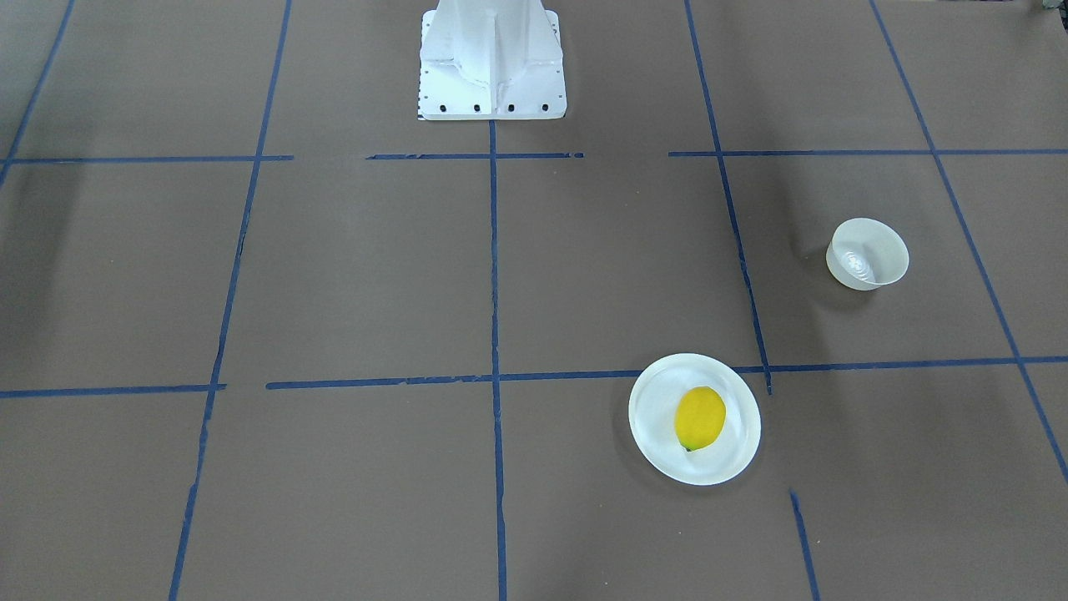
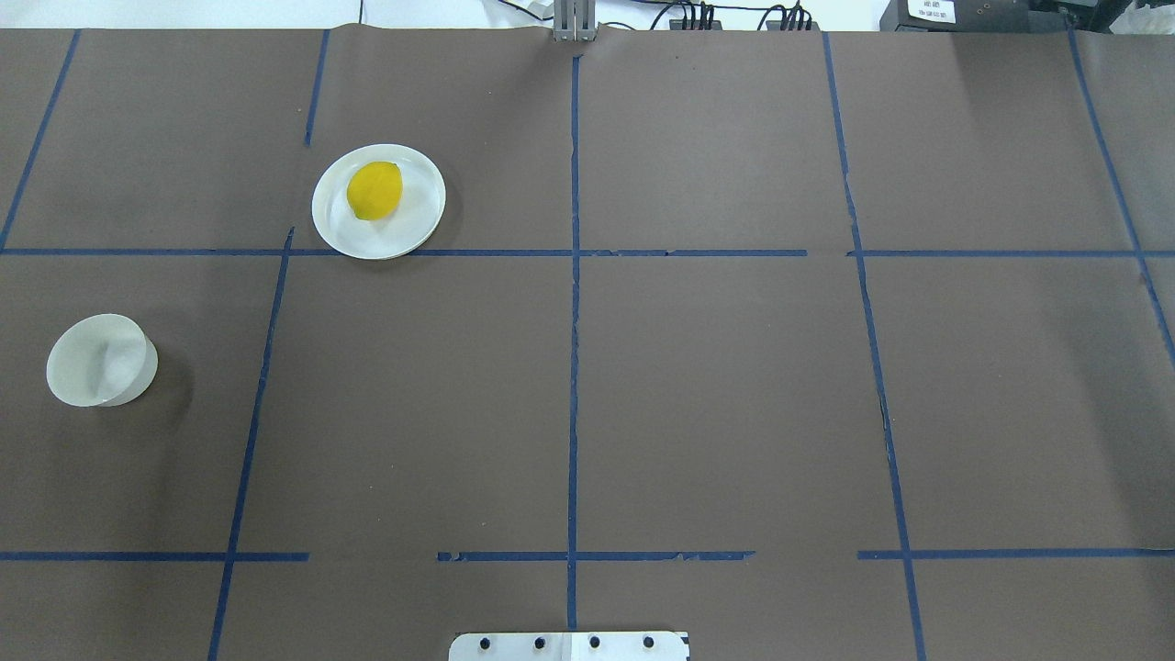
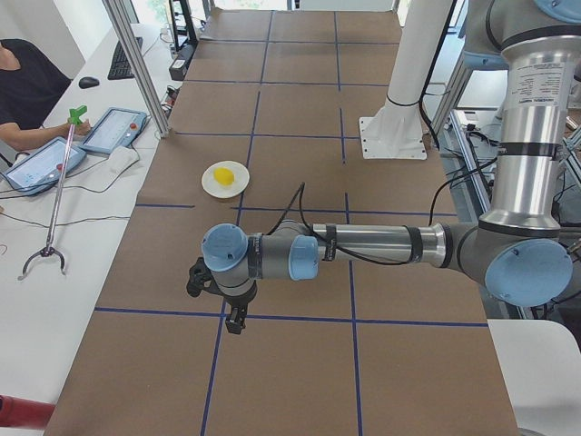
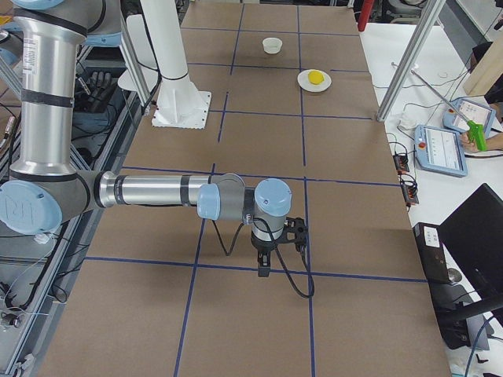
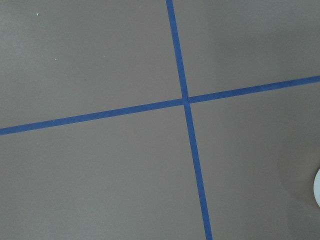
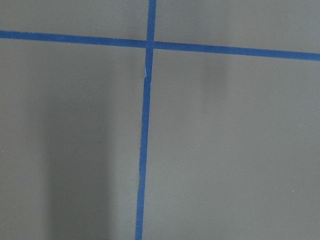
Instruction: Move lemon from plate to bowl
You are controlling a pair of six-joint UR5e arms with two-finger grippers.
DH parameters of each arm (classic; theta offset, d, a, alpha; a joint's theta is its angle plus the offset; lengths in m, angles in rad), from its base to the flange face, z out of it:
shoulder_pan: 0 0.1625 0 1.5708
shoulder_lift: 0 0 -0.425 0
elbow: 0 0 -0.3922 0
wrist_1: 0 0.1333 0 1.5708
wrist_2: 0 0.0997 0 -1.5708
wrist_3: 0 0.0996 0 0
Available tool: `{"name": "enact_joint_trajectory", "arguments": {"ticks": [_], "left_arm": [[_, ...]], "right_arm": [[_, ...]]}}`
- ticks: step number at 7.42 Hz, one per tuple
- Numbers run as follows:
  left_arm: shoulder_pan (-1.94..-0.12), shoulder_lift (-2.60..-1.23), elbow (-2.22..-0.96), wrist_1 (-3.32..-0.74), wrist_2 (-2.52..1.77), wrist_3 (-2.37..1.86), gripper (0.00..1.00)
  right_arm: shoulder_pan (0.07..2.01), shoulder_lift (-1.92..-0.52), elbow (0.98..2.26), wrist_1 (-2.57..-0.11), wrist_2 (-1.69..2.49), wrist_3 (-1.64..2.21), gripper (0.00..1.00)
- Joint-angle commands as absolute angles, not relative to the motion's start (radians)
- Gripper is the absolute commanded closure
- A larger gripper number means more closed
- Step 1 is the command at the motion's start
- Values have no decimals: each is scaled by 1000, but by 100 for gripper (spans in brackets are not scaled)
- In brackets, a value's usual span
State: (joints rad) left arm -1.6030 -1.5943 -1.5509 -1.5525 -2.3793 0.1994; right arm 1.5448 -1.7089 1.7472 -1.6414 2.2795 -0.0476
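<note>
The yellow lemon (image 1: 699, 418) lies on the flat white plate (image 1: 659, 392) on the robot's left half of the table; both also show in the overhead view, lemon (image 2: 374, 190) on plate (image 2: 418, 220). The small deep white bowl (image 1: 868, 253) stands empty and apart from the plate, nearer the table's left end (image 2: 101, 360). My left gripper (image 3: 234, 320) hangs over bare table, well short of the plate. My right gripper (image 4: 263, 269) hangs over the table's other half. Each shows only in a side view, so I cannot tell whether it is open or shut.
The brown table (image 2: 716, 386) carries a grid of blue tape lines. The white robot base (image 1: 492, 63) stands at the table's robot-side edge. An operator with tablets (image 3: 45, 159) and a grabber stick sits beside the table. A white rim edge (image 5: 317, 187) shows in the left wrist view.
</note>
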Motion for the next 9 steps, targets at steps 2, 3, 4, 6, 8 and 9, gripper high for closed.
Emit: {"name": "enact_joint_trajectory", "arguments": {"ticks": [2, 3, 4, 6, 8, 9], "left_arm": [[-1603, -1606, -1551, -1554, -2390, 198, 0], [-1601, -1644, -1565, -1554, -2393, 199, 0], [-1591, -1669, -1566, -1578, -2391, 201, 0], [-1502, -1722, -1584, -1640, -2379, 184, 0], [-1435, -1818, -1592, -1638, -2391, 78, 0], [-1366, -1871, -1591, -1640, -2384, -78, 0]], "right_arm": [[1545, -1709, 1747, -1641, 2279, -48, 0], [1545, -1709, 1747, -1641, 2279, -48, 0], [1545, -1709, 1747, -1641, 2279, -48, 0], [1545, -1709, 1747, -1641, 2279, -48, 0], [1545, -1709, 1747, -1641, 2279, -48, 0], [1545, -1709, 1747, -1641, 2279, -48, 0]]}}
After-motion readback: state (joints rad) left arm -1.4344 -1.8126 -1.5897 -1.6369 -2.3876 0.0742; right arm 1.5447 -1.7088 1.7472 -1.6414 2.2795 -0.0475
